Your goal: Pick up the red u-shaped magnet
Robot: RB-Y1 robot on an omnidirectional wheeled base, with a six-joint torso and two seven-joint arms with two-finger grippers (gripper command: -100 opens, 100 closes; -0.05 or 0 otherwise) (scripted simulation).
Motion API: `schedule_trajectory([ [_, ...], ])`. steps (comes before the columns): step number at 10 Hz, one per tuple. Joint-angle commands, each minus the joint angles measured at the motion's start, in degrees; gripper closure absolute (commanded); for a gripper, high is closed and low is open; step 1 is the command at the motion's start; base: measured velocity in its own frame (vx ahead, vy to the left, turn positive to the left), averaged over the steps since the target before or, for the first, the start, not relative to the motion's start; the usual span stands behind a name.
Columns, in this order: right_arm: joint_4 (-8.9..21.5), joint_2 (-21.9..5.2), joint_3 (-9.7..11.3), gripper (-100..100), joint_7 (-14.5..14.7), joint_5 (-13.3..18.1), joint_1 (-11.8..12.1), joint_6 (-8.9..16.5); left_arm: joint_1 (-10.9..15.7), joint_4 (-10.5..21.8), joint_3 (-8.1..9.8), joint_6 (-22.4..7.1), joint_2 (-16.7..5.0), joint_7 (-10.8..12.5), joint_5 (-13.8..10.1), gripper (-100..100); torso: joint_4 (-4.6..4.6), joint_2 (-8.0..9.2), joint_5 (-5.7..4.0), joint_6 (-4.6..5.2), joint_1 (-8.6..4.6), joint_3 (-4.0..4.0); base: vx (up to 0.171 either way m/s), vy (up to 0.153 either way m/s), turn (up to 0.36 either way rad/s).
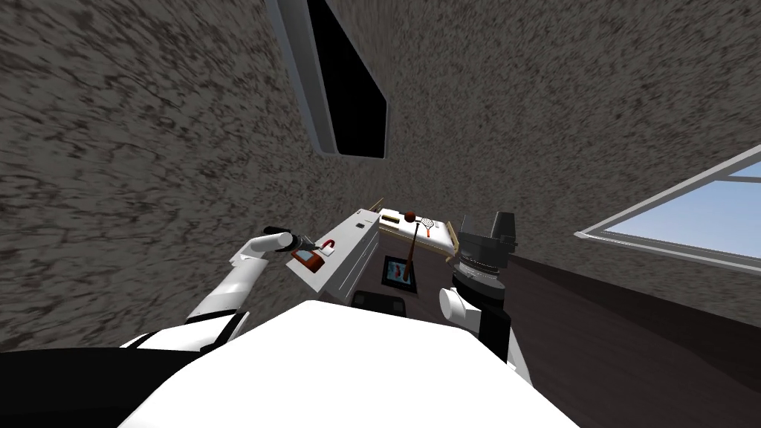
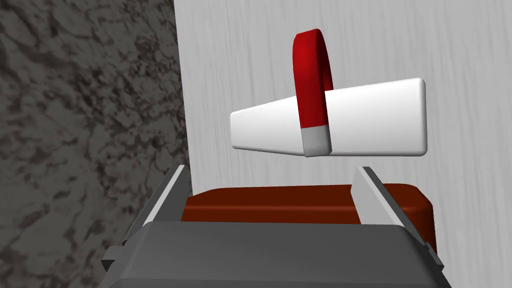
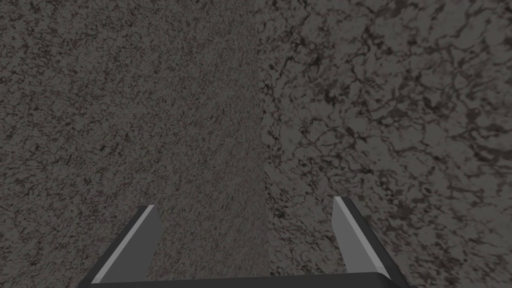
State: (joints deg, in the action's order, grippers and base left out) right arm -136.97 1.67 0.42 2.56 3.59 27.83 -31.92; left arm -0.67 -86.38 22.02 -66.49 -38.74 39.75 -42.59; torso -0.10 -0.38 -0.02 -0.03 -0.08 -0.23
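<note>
The robot's left arm reaches from the lower left of the head view up toward the middle of the frame, its forearm nearly level, and the left hand (image 1: 315, 244) is held over the near end of a pale worktop (image 1: 355, 245). In the left wrist view the left hand (image 2: 270, 175) has its two fingers (image 2: 171, 194) spread wide and grips nothing. Between them, close against the hand's dark body, lies a dark red box (image 2: 300, 202) on the worktop (image 2: 450, 50). The red U-shaped magnet (image 2: 311, 82) stands on edge just past the fingertips, apart from them and roughly on the line between them. Its arch crosses the front of a white block (image 2: 372, 117) and one grey tip points back toward the hand; whether it leans on the block or hooks over it cannot be told. In the head view the magnet (image 1: 328, 245) sits left of centre, just beyond the hand and beside the box (image 1: 305, 258). The right arm is raised at right of centre, its right hand (image 1: 487, 232) upright and well apart from the worktop. The right wrist view shows the right hand (image 3: 247, 217) with its fingers spread and empty.
</note>
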Motion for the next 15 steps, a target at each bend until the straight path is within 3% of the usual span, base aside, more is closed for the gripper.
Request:
schedule_trajectory([
  [1, 0.0, 0.0, 0.0, 0, 0.0, 0.0, 0.0, 0.0, 0.4, 1.4, 0.2, -1.8, -0.2, 0.5, -0.4, -100, 0.0, 0.0, 0.0, 0.0, 0.0, 0.0, 0.094, -0.007, -0.015],
  [6, 0.0, 0.0, 0.0, 0, 0.0, 0.0, 0.0, 0.0, -1.0, 6.2, 2.12, -9.7, -0.4, 3.9, -2.4, -100, -0.01, -0.03, -0.01, 0.0, -0.04, -0.02, 0.133, -0.03, -0.038],
  [11, 0.0, 0.0, 0.0, 0, 0.0, 0.0, 0.0, 0.0, -2.3, 8.9, 3.17, -14.8, -0.3, 5.8, -3.3, -100, -0.02, -0.08, -0.01, 0.0, 0.0, -0.05, 0.115, -0.009, -0.029],
  [12, 0.0, 0.0, 0.0, 0, 0.0, 0.0, 0.0, 0.0, -2.1, 8.3, 3.0, -14.3, -0.3, 5.8, -3.2, -100, 0.0, 0.1, 0.0, 0.0, 0.06, 0.04, -0.001, 0.009, -0.025],
  [13, 0.0, 0.0, 0.0, 0, 0.0, 0.0, 0.0, 0.0, -2.2, 8.2, 3.05, -14.6, -0.3, 5.9, -3.2, 0, 0.07, 0.34, 0.01, 0.0, 0.09, 0.18, 0.0, 0.0, 0.0],
  [14, 0.0, 0.0, 0.0, 0, 0.0, 0.0, 0.0, 0.0, -1.2, 10.1, 3.85, -14.3, -0.1, 4.2, -2.5, -100, 0.09, 0.42, 0.01, -0.01, 0.08, 0.23, -0.004, -0.01, 0.027],
  [15, 0.0, 0.0, 0.0, 0, 0.0, 0.0, 0.0, 0.0, -0.2, 11.8, 4.65, -14.1, 0.1, 2.4, -1.9, -100, 0.09, 0.46, 0.0, -0.02, 0.04, 0.25, -0.011, -0.02, 0.054],
])
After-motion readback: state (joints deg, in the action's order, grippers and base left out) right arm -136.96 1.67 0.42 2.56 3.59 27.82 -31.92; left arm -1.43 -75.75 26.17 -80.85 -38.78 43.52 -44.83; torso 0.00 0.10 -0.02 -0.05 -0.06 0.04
